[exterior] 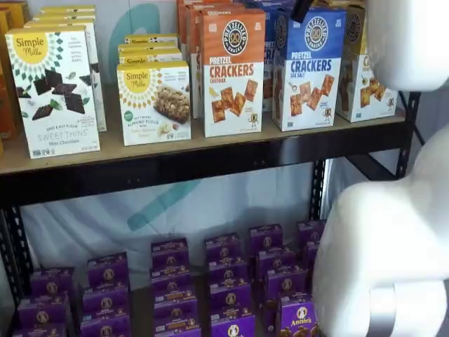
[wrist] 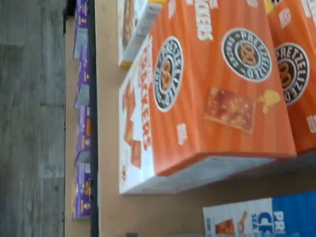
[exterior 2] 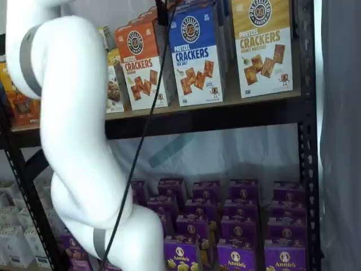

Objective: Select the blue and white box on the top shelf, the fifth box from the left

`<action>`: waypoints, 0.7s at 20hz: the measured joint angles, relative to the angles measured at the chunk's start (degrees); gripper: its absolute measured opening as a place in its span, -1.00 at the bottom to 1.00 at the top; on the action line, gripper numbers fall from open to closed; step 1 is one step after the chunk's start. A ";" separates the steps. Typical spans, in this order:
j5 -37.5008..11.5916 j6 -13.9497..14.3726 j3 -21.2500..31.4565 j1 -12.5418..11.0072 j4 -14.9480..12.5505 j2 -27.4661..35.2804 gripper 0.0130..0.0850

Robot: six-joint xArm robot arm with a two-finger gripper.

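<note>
The blue and white box is seen upright on the top shelf, at the front of its row, with its printed face turned outward. In both shelf views it is placed between the orange Cheddar box on one side and the yellow-topped cracker box on the other; the three fronts are lined up near the black front beam. More boxes of the same kinds are stacked behind them. Further along the same board, two Simple Mills boxes are found, one tall and one lower.

Of the hand, only a short dark piece is visible at the upper edge of a shelf view, just above the blue and white box; in the other shelf view a dark tip and a black cable are seen hanging in front of the orange and blue boxes. The fingers are shown too little for a gap to be made out, but the hand is understood to be opened to its widest, and no box is seen held in it. The white arm is covering a large part of both shelf views.

In the wrist view, turned on its side, orange boxes are filling the picture, and a corner of a blue box is probably the task's box. On the lower shelf, many purple Annie's boxes are set in rows.
</note>
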 joint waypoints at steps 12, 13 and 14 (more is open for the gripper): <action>1.55 -2.17 -5.33 0.03 -4.41 7.06 1.00; 1.84 -2.28 -5.62 0.03 -4.74 7.41 1.00; 2.37 -2.36 -6.08 0.06 -5.09 7.85 1.00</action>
